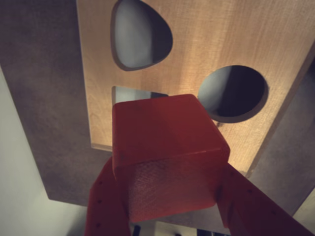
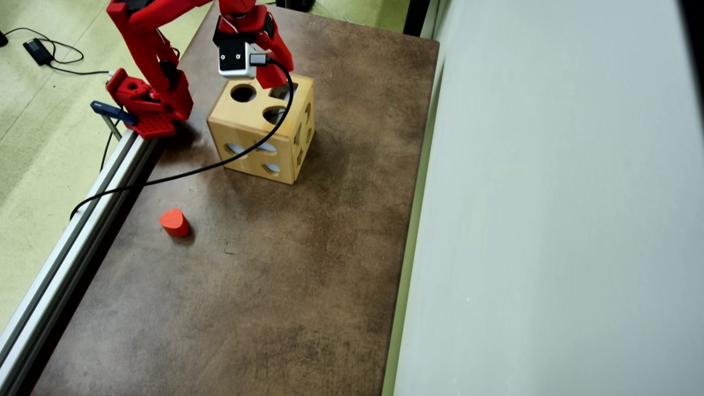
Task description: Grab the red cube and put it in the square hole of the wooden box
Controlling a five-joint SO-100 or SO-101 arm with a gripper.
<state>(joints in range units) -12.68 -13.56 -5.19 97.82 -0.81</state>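
The red cube (image 1: 167, 152) is pinched between the two red fingers (image 1: 106, 206) of the hand (image 1: 170, 196), one finger on each side of it. In the wrist view the cube hangs above the top face of the wooden box (image 1: 197, 54) and covers most of the square hole (image 1: 129, 94); only a thin strip of this hole shows behind the upper edge of the cube. If the cube already touches the box, I cannot tell.

On the same face, the teardrop-shaped hole (image 1: 140, 34) is further up in the wrist view, and the round hole (image 1: 234, 93) is to the right of the cube.

In the overhead view the hand (image 2: 272, 77) stands over the far edge of the wooden box (image 2: 258, 137), and the cube itself is partly in view at the fingertips. A black cable (image 2: 181, 173) goes from the white camera (image 2: 235, 58) on the wrist, across the box, toward the left edge of the brown table (image 2: 275, 286). An orange-red block (image 2: 174, 221) with a rounded outline lies alone on the table, well apart from the box, near the metal rail (image 2: 71, 242).
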